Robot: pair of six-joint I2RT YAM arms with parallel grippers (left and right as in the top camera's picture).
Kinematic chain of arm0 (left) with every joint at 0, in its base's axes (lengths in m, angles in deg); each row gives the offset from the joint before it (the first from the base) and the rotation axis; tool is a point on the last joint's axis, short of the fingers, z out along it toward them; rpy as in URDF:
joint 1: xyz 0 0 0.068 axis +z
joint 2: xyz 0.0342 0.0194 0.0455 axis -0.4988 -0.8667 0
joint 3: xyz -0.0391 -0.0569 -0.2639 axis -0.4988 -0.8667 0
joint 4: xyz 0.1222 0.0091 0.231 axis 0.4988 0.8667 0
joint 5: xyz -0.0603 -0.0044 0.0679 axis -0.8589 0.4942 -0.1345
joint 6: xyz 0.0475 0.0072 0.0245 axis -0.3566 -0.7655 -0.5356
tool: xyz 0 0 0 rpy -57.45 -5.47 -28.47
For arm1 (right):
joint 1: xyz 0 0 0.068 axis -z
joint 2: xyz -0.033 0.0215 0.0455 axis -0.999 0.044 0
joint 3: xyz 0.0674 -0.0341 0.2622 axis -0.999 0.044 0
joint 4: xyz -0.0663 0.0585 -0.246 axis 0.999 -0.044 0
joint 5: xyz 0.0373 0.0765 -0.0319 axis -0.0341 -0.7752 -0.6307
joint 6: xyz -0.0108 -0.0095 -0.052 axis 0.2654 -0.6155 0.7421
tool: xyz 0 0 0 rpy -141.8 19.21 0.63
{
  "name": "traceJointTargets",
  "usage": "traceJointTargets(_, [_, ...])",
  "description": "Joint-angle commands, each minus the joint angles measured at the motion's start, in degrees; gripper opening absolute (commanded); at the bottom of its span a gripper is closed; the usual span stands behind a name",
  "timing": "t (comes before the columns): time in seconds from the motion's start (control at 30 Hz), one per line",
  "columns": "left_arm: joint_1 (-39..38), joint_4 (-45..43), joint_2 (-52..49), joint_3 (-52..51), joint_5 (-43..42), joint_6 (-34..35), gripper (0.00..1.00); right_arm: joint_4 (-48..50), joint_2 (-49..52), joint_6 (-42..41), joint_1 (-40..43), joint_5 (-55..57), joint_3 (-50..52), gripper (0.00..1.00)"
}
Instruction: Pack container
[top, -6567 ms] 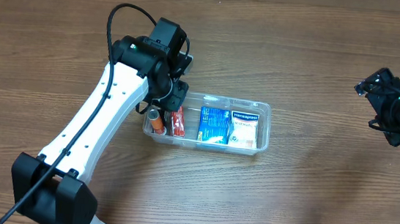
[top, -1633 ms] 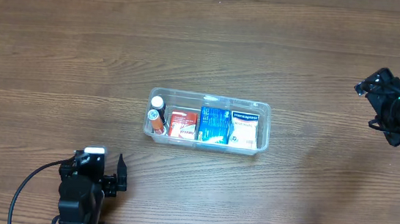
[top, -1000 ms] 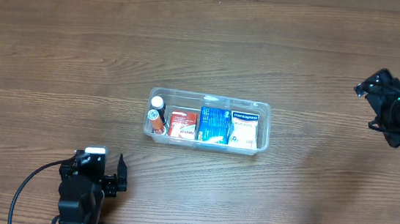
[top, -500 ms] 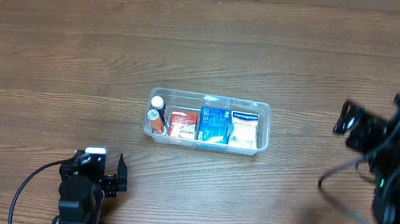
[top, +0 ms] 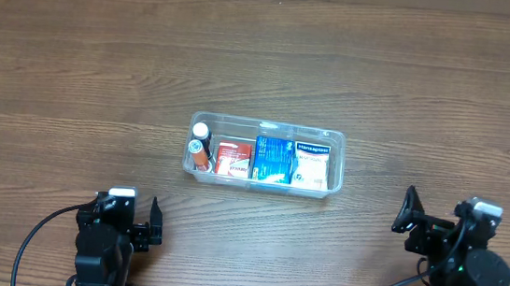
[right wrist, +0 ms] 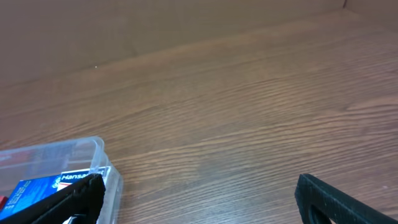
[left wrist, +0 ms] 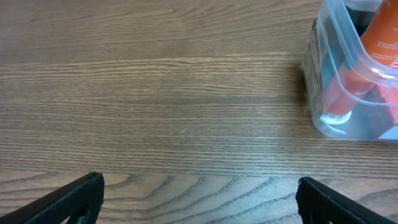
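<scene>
- Two grippers are in the air near the front edge of a wooden table (top: pixel 76 51), one at each side, neither touching anything.
- The left gripper (top: pixel 123 217) is hovering at the lower left, well apart from the tub. Its wrist view is showing the fingers spread wide, with only bare wood between them.
- The container (top: pixel 338 175), a clear rectangular tub with rounded corners, is sitting at the table's middle, farther back than both grippers.
- Inside it, from left to right, are lying a white-capped bottle (top: pixel 200 130) with an orange tube (top: pixel 201 159) in front of it, a red box (top: pixel 228 158), a blue box (top: pixel 272 160) and a white box (top: pixel 310 165).
- The white box is showing the word "Hansaplast"; print on the other packs is too small to read.
- The tub is looking light, thin-walled and glossy, so probably slippery and slightly flexible. Pinching the rim over a short end wall seems the surest hold, keeping it level so the contents are not sliding.
- The right gripper (top: pixel 439 225) is moving at the lower right, fingers likewise spread wide and holding nothing.
</scene>
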State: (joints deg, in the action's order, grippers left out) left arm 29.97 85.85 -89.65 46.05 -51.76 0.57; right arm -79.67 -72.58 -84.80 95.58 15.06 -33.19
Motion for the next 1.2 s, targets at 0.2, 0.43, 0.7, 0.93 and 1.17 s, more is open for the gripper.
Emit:
traceJointTargets(0.2, [0.3, -0.2, 0.6, -0.4, -0.7, -1.1, 1.00, 11.0, -10.5, 0.4, -0.3, -4.0, 12.9, 1.00])
traceJointTargets(0.43, [0.3, -0.2, 0.6, -0.4, -0.7, -1.1, 1.00, 12.2, -10.5, -0.5, -0.3, -5.5, 17.7, 1.00])
traceJointTargets(0.7, [0.3, -0.2, 0.6, -0.4, -0.7, -1.1, 1.00, 12.4, -10.5, -0.5, -0.3, -5.7, 17.6, 1.00])
traceJointTargets(0.93, [0.3, -0.2, 0.6, -0.4, -0.7, -1.1, 1.00, 12.4, -10.5, -0.5, -0.3, -5.7, 17.6, 1.00])
traceJointTargets(1.17, [0.3, -0.2, 0.6, -0.4, -0.7, -1.1, 1.00, 12.4, -10.5, -0.5, -0.3, -5.7, 17.6, 1.00])
